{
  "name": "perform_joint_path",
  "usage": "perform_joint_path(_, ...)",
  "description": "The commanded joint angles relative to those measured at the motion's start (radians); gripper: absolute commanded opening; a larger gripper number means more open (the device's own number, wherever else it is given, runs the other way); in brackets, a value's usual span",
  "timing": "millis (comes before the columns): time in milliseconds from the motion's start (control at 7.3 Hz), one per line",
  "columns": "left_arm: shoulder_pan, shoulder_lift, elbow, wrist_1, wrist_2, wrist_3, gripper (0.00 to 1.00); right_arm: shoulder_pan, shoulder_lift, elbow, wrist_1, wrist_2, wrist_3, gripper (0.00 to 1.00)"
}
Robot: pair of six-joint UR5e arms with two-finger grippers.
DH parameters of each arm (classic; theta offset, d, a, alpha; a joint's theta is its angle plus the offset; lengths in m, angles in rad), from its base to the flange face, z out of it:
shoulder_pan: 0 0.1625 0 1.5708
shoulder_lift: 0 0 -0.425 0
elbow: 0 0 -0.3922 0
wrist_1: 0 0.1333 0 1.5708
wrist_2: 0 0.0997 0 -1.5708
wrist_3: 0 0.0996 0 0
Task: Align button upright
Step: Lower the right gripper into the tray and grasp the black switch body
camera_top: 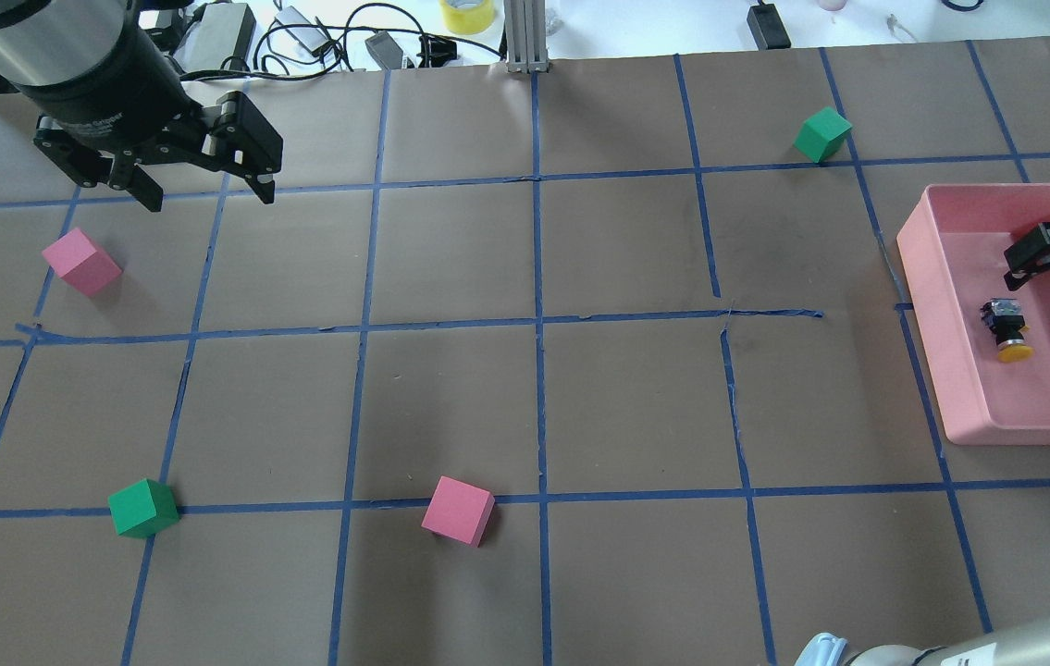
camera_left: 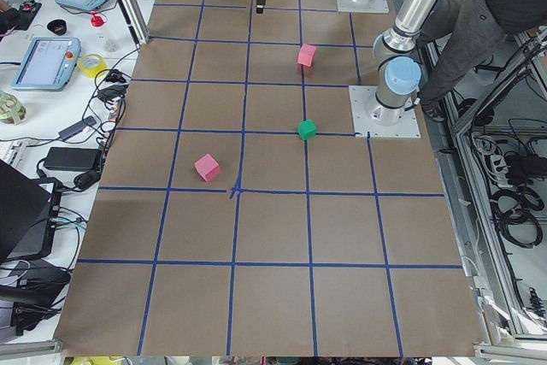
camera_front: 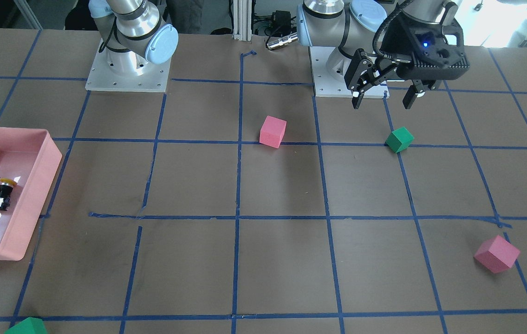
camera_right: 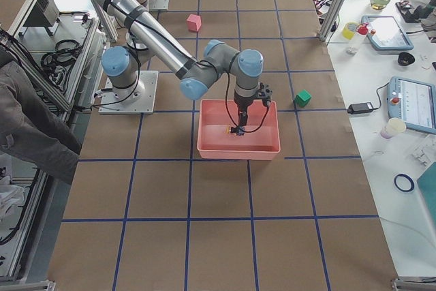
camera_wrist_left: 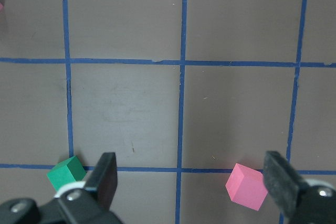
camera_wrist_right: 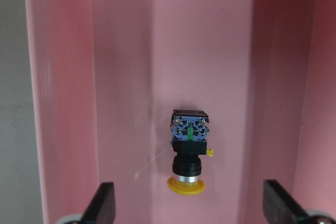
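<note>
Button (camera_wrist_right: 187,153) lying on its side in pink tray (camera_wrist_right: 63,103)

It rests on the tray floor, low in the centre of the right wrist view. Its round yellow cap points toward the bottom edge, with the black cylindrical body and a blue-and-green terminal base above. The right gripper (camera_wrist_right: 190,205) hangs over it, jaws spread wide. The left gripper (camera_top: 210,199), upper left in the overhead view, is equally wide.

Silver arms (camera_front: 128,21), pale-blue joint caps (camera_front: 161,44), black left end effector (camera_front: 383,103), blue LED (camera_front: 425,45).
</note>
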Motion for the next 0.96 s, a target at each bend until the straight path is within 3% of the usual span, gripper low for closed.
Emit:
perform_joint_path(0,-0.001,0.0,-0.001,0.001,0.002,0.0,1.0,-0.006,0.016,0.006,-0.038,-0.003,-0.003,0.99)
perform_joint_path(821,-0.003,-0.003,-0.001,0.001,0.006,-0.002,1.0,-0.006,0.134,0.023,-0.199,0.025,-0.005,0.98)
